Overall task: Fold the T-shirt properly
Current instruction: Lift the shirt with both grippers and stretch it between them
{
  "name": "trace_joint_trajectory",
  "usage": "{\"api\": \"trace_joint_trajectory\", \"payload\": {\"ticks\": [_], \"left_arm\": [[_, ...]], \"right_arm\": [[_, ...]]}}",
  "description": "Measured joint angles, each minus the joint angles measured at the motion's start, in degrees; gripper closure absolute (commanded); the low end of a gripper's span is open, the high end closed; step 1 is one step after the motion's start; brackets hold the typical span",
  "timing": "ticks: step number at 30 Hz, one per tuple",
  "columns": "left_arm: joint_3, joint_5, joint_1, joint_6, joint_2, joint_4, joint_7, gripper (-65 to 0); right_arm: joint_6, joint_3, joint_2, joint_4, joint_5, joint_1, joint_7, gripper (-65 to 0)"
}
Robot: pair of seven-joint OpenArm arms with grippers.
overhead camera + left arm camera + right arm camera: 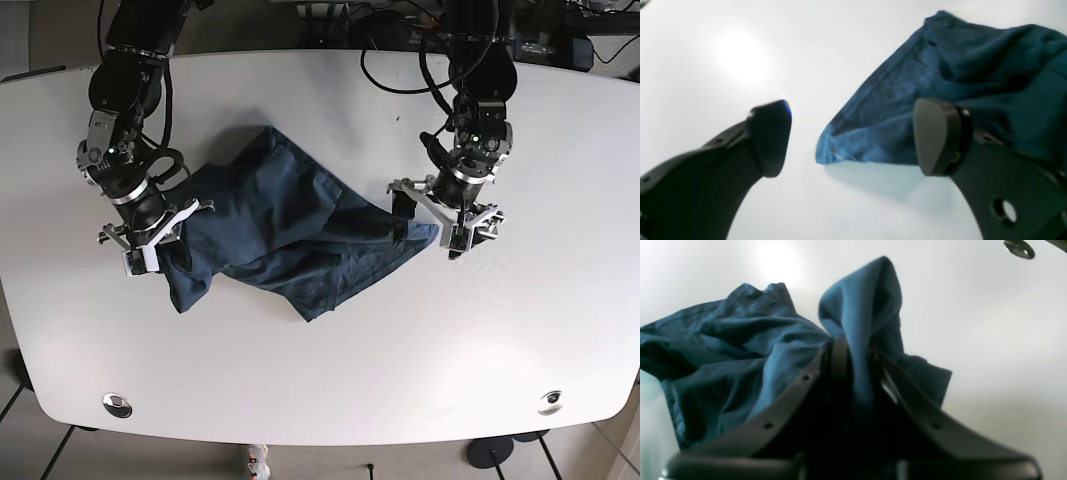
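A dark blue T-shirt (290, 235) is seen crumpled on the white table (330, 380), a little above the middle and more toward the left side of the base view. The cloth is bunched in many folds and is not laid flat; one edge is stretched out to the right in a point.

The right tool (150, 238) is placed at the left end of the T-shirt in the base view. In the right wrist view, a fold of blue cloth (860, 340) is pinched between its two pressed fingers (836, 356) and stands up above them, while the rest of the garment is spread to the left on the table surface.

The left tool (447, 222) is found at the right, pointed end of the T-shirt in the base view. In the left wrist view its fingers (933, 140) are spread wide apart and nothing is held between them; the near corner of the T-shirt (826, 156) is seen in the gap, with a shadow under it, so it seems slightly raised off the table. Whether the right finger is touching the cloth cannot be told.

Two small round metal fittings (116, 404) are set in the table near its front edge, well apart from the T-shirt.
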Motion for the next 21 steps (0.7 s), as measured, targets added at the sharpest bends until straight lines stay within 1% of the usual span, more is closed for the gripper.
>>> {"api": "trace_joint_trajectory", "payload": {"ticks": [3,5,7,9,10,11,12,14,15,16,17,18,20,21], "left_arm": [[-0.02,0.00,-5.14,-0.04,0.04,-8.81,0.02,-54.0],[-0.02,0.00,-7.41,0.00,0.02,-13.51,0.04,-54.0],[0.07,-0.28,-8.39,-0.07,0.04,-16.33,0.04,-54.0],[0.20,-3.96,-8.41,-0.26,-0.09,-17.68,0.02,-54.0],[0.33,-5.84,-8.33,-1.60,-0.33,-17.92,-0.22,-53.9],[0.33,-7.65,-8.33,-3.85,-0.52,-18.36,-0.24,-53.6],[0.31,-8.81,-8.24,-5.51,-0.55,-18.97,-0.66,-51.2],[0.28,-9.90,-7.34,-8.26,-0.63,-19.52,-1.68,-41.1],[0.02,-10.73,-6.71,-10.95,-0.98,-19.45,-0.72,-31.4],[0.02,-11.15,-6.67,-13.05,-1.49,-19.39,0.81,-24.3],[-0.04,-11.23,-6.67,-14.99,-1.79,-19.19,3.15,-10.8],[-0.04,-11.19,-6.19,-15.08,-1.88,-19.06,3.32,0.0],[-0.15,-11.91,-5.44,-15.32,-1.88,-18.69,3.02,0.0],[-0.87,-11.63,-5.29,-15.43,-1.81,-17.79,3.80,0.0]], "right_arm": [[0.00,0.02,-0.02,0.00,-0.02,0.00,0.02,-2.4],[-0.04,0.15,-1.25,0.00,-0.39,0.09,0.00,-2.4],[0.00,-0.02,-1.57,0.00,-0.13,0.09,0.00,-2.4],[-0.02,0.00,-1.57,0.00,-0.02,0.13,0.02,-2.4],[-0.02,0.04,-1.55,0.00,-0.02,0.09,0.02,-2.4],[-0.02,0.04,-1.55,0.00,-0.04,0.07,0.02,-2.4],[-0.02,0.04,-1.55,0.00,-0.04,0.09,0.00,-2.4],[0.00,0.04,-1.57,0.00,0.00,0.15,0.04,-2.4],[-0.02,0.04,-1.57,0.00,-0.02,0.13,0.02,-2.4],[-0.02,0.04,-1.55,0.00,-0.04,0.11,0.00,-2.4],[-0.02,0.04,-1.55,0.00,-0.07,0.11,0.00,-2.4],[-0.02,0.04,-1.57,0.00,-0.02,0.13,0.02,-2.4],[0.00,0.02,-1.57,0.00,-0.02,0.13,0.02,-2.4],[0.00,0.04,-1.55,0.00,-0.04,0.15,0.00,-2.4]]}}
